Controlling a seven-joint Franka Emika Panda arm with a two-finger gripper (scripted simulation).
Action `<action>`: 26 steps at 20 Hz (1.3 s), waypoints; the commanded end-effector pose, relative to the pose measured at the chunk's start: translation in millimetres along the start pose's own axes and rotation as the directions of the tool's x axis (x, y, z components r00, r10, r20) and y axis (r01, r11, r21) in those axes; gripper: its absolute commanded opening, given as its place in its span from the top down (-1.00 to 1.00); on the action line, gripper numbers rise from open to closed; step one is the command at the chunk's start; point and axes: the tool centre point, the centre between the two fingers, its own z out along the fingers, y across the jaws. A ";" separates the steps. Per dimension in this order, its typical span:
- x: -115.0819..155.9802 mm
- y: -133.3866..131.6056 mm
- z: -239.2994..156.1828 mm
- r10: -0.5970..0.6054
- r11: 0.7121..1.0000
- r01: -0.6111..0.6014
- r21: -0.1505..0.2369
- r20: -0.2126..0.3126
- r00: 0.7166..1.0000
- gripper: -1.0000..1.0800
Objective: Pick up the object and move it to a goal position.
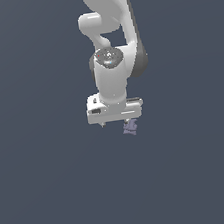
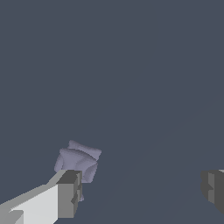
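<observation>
plainly, hand (image 2: pixel 142 192) spread apart; tiny lumpy purple-grey object (image 2: pixel 78 161) beside one finger (image 2: pixel 68 194).

The arm (image 1: pixel 109 38) is glossy white with rounded, bulbous links and a dark grey band down one side. A dark grey round cap with small speckled marks sits on the wrist joint. Below that cap, the end effector (image 1: pixel 116 120) has a boxy white body and two squared grey fingertips (image 2: pixel 70 192).
</observation>
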 end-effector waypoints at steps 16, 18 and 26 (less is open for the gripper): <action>3.4 13.3 8.0 -0.031 0.999 0.031 -0.014 -0.001 1.000 -0.92; 3.1 12.5 8.6 -0.029 0.999 0.029 -0.014 -0.001 1.000 -0.92; -2.1 -1.0 17.2 0.020 1.000 -0.020 -0.008 0.000 1.000 -0.92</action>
